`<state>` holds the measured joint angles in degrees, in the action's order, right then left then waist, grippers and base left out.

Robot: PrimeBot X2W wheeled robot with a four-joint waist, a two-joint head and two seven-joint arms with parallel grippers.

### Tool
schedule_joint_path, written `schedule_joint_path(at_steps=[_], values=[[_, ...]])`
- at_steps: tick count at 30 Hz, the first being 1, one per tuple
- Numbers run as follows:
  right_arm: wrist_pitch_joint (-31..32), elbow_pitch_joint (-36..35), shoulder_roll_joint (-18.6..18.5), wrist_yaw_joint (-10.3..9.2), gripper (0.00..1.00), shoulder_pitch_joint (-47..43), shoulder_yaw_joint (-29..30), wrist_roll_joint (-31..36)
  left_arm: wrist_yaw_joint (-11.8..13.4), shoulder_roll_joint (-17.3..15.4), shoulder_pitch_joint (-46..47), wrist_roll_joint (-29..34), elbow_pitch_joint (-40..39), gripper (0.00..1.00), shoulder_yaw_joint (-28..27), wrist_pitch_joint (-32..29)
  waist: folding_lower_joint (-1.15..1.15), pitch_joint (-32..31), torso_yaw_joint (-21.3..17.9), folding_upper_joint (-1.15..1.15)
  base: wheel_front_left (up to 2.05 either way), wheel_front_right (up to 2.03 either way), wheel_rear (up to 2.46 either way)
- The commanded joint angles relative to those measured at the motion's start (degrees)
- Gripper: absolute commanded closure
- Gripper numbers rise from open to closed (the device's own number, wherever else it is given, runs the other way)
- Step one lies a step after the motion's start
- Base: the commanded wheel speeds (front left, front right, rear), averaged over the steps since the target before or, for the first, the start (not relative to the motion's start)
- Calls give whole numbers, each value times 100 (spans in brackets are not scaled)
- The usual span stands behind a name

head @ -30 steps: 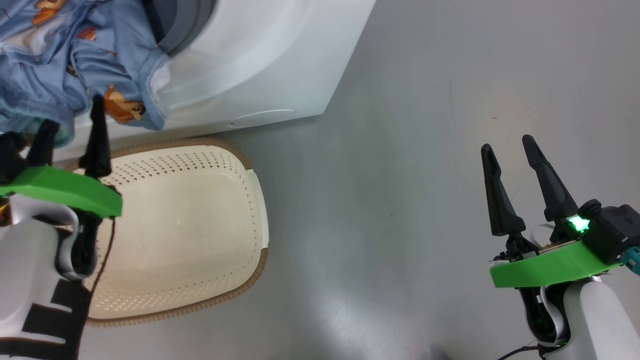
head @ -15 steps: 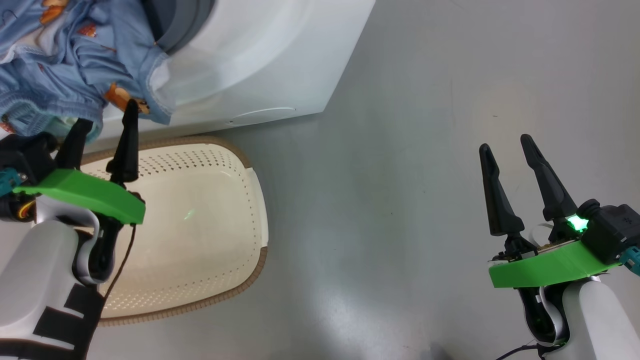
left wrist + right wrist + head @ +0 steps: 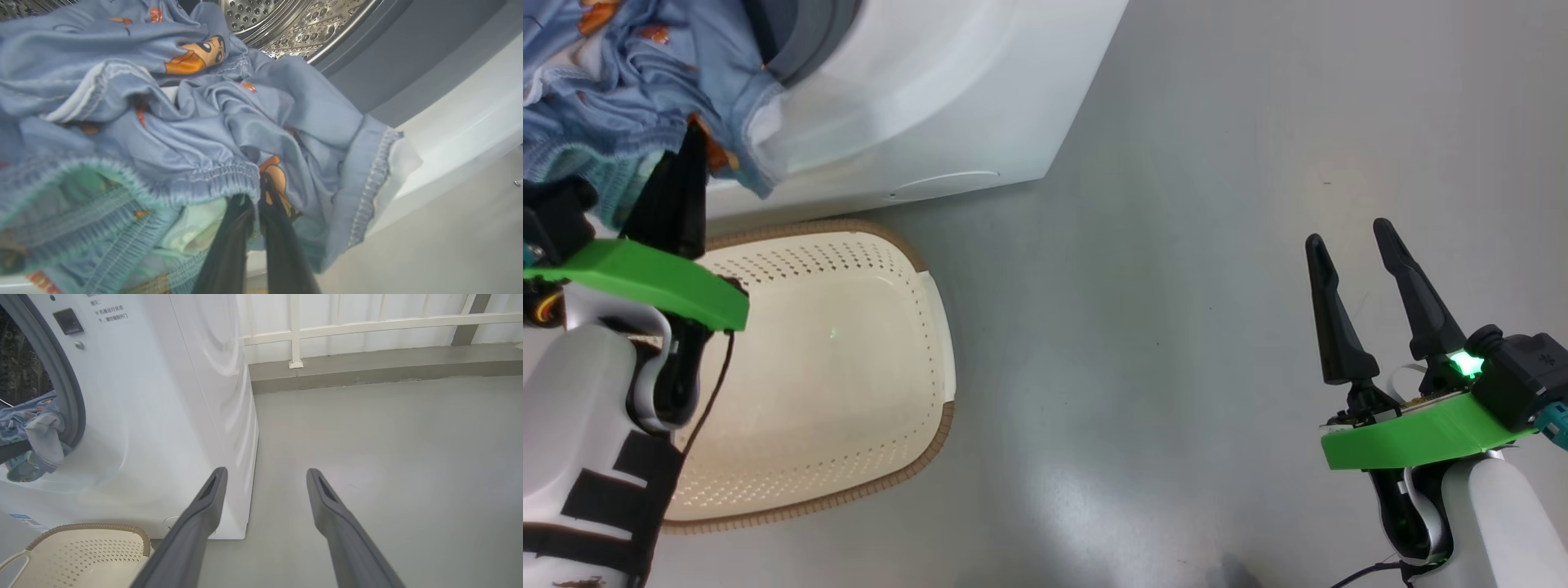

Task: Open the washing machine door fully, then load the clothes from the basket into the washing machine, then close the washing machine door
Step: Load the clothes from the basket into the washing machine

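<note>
Washing machine (image 3: 931,106): white front-loader standing on a grey floor (image 3: 1217,245), with a round cap (image 3: 943,184) low on its front; the right wrist view shows the same white front (image 3: 163,416) with a small blue label sticker (image 3: 24,520) near its base. Opening: grey gasket (image 3: 388,61) around a perforated steel drum (image 3: 294,28). Clothes (image 3: 621,106): light blue fabric with orange cartoon figures, heaped in the mouth of the machine and spilling over the lower lip of the gasket, one hemmed flap hanging down the white front; the left wrist view shows the bunched folds (image 3: 204,122) with a pale green gathered piece beneath, and the right wrist view shows them (image 3: 41,433) drooping out of the opening. Basket (image 3: 947,425): cream plastic, brown woven-look rim, on the floor just in front of the machine and below the hanging fabric, its perforated walls and bottom in plain sight; its rim (image 3: 94,526) shows again in the right wrist view. Left gripper (image 3: 690,147): raised above the basket's far edge, jaws pressed together, tips (image 3: 256,190) pinching the gathered hem of the clothes. Right gripper (image 3: 1349,233): well apart from machine and basket, over bare floor, jaws spread wide (image 3: 266,471) and holding nothing. Background: a white railing (image 3: 367,326) beyond the floor.
</note>
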<state>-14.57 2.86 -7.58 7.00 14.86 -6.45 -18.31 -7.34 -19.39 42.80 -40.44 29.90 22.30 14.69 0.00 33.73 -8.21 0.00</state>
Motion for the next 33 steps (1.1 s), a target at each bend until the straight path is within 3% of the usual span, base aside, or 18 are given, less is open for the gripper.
schedule_joint_path(at_steps=[1, 19, 33], values=[[-43, -147, -24, 48, 0, 22, -129, 20, -14, -263, 147, -35, -91, 100, -180, 30, 0, -1, 1, 0, 0, 0, 0], [-43, -167, -16, 48, 0, 44, -105, 19, -14, -302, 584, 373, -159, 100, -694, 30, 0, 61, 79, 0, 0, 0, 0], [-43, -192, 17, 48, 0, 92, -133, 19, -14, -349, 1942, 596, 1177, 100, -379, 30, 0, 209, 39, 0, 0, 0, 0]])
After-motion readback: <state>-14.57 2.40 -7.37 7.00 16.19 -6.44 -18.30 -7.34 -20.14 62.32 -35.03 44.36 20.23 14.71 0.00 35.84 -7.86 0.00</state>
